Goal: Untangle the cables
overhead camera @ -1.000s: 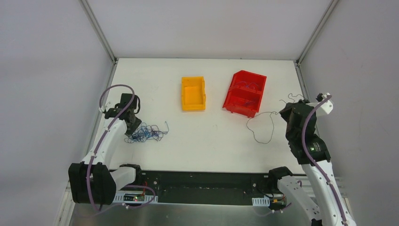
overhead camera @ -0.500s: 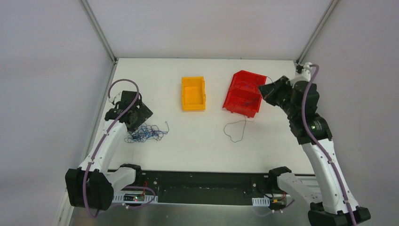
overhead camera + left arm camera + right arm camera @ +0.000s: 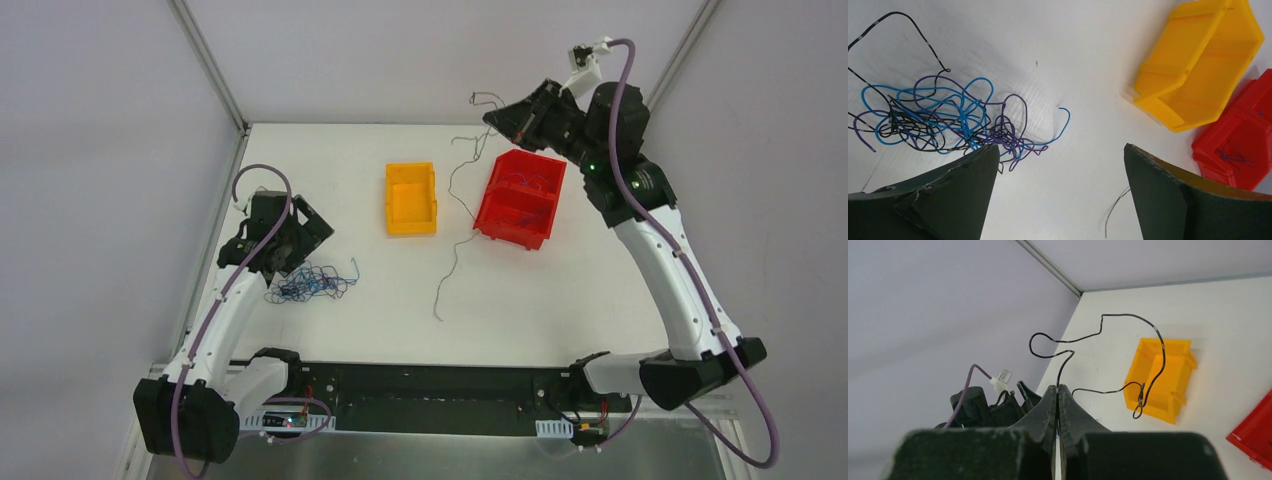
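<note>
Cables (image 3: 943, 120): a tangle of blue, black and purple strands is seen lying on the table (image 3: 600, 300) at its left side, just in front of the left gripper (image 3: 1060, 150), whose fingers are spread wide with nothing between them. One black wire (image 3: 1128, 315) is pinched in the closed right gripper (image 3: 1058, 388), held high over the far edge; it hangs down between the two bins, its lower end at the table surface. Red bin (image 3: 545, 165): a few thin strands are noted in the far compartment. Yellow bin (image 3: 411, 168): placed left of the red one, apart from it.
</note>
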Available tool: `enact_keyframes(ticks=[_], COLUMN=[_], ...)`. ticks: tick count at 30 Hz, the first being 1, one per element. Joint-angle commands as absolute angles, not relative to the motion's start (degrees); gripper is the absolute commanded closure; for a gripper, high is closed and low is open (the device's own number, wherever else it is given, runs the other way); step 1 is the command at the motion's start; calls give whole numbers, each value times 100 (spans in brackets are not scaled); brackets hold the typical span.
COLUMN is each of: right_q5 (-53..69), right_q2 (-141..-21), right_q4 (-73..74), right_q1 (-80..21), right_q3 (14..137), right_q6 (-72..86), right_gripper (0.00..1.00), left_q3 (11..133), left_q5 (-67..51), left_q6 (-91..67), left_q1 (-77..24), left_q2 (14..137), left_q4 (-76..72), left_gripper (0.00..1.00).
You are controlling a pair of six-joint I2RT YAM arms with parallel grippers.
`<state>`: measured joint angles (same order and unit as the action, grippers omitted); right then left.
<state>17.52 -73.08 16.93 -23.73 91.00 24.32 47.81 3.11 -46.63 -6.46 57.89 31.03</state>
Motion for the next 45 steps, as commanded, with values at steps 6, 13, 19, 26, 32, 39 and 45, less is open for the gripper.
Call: enact_keyframes(ticks=[6, 13, 19, 26, 32, 39, 45], right_q5=[2060, 2194, 1903, 1889, 2083, 2168, 2104], right_q2=[-8728, -9919, -10822, -11077, -11199, -11316, -11583], right_q4=[1118, 950, 743, -198, -502, -631, -490], right_q1=[-2445, -2477, -2482, -2574, -2579, -2583, -2568], right_q3=[11212, 12818, 14156, 14065, 13434, 12855, 12661], right_q6=[2947, 3446, 3852, 4133, 4167, 4106, 3721], right_gripper=[100, 100, 100, 100, 100, 100, 100], left_q3=[4656, 4699, 4745, 4762, 4763, 4740, 4746], left_q5=[91, -194, -429, -423, -434, -444, -470], left_q6=[-4522, -4443, -4455, -4439, -4425, -4372, -4338], left_q1=[-703, -703, -737, -773, -776, -774, -774], left_q2=[5491, 5688, 5893, 5905, 5966, 5954, 5959], left_q4=[2951, 2836, 2688, 2594, 2593, 2597, 2602], left_gripper=[1, 6, 8, 8, 8, 8, 8])
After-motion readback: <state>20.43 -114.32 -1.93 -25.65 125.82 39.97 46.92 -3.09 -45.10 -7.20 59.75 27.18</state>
